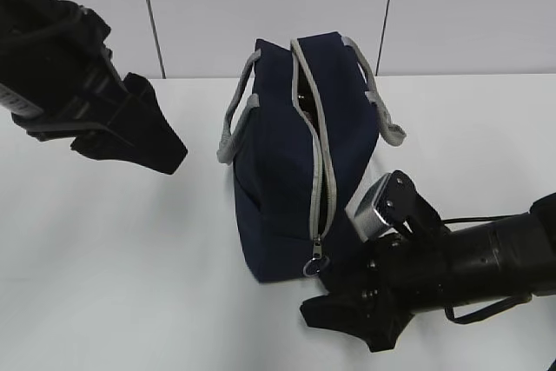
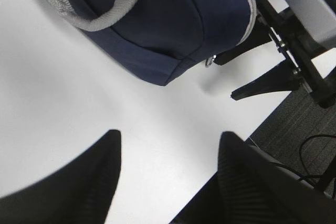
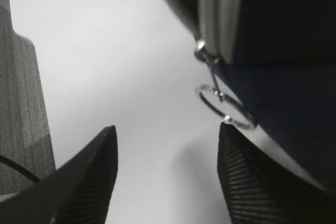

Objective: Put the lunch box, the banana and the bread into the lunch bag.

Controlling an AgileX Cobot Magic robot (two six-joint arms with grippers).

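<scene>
**Operator:** What's around my grippers, and is anything in the way?

**Observer:** Your right gripper (image 3: 167, 174) sits low on the white table (image 1: 113, 258) with its jaws spread and nothing between them. Just ahead of the right-hand fingertip hangs the ring pull (image 3: 226, 107), dangling from the grey zipper (image 1: 317, 154) at the near end of the lunch bag (image 1: 282, 171). Bare table fills the gap between the jaws. Your left gripper (image 2: 168, 166) also has its jaws spread and empty; it hovers well apart from the bag, off its long left flank.

**Operator:** How does the bag lie?

**Observer:** Its long axis runs from your right gripper's jaws away toward the back wall (image 1: 261, 6). The zipper line follows that axis along the top and gapes partly open. Grey strap handles (image 1: 234, 123) droop down either side.

**Operator:** Any label?

**Observer:** You have no readable writing on the bag or table.
</scene>
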